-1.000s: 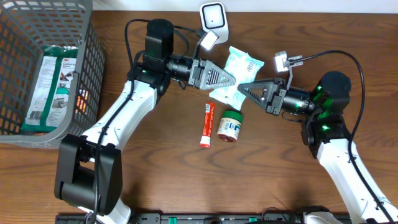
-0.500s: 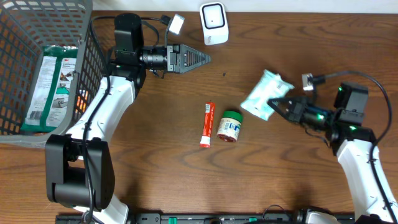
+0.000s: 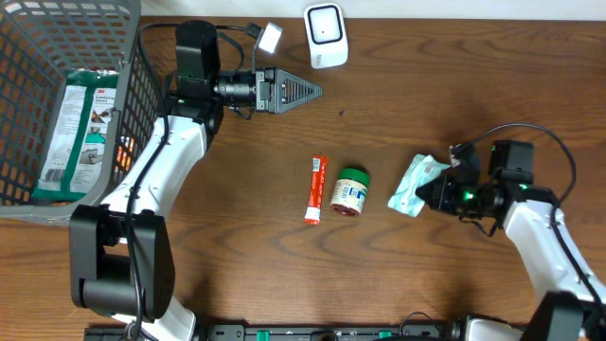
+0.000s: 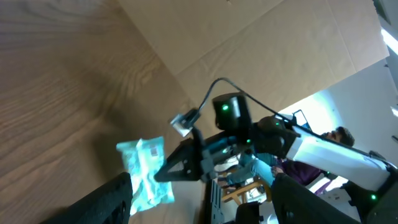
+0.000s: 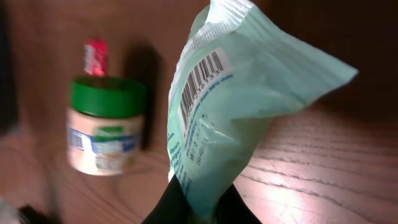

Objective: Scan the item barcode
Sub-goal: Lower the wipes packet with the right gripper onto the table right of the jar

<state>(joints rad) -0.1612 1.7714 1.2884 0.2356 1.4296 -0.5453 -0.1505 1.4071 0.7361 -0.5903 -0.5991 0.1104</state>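
1. Packet [image 3: 414, 187], mint green and crinkled, is on the right side of the table [image 3: 237, 265], just right of the jar [image 3: 350, 192] but not touching it
2. Right gripper [image 3: 437, 189] is clamped tight on one end of the packet, its dark fingers [image 5: 163, 208] pinching the sealed edge; the rest of the packet sticks out towards the jar
3. Barcode [image 5: 202, 78] shows plainly in the right wrist view, printed near the packet's far end on the face turned to that camera; I can't tell whether that end rests on the wood
4. Left gripper [image 3: 312, 92] hangs near the back of the table, well apart from the packet, pointing right; its fingers stand wide with nothing between them
5. Scanner [image 3: 325, 33], a small white box, stands at the back edge, near the left gripper and a little behind it
6. Jar has a green lid and lies on its side, with a red tube [image 3: 316, 189] just beside it on the left
7. Grey basket [image 3: 28, 38] fills the far left corner, with a green and white pack [image 3: 80, 133] lying inside
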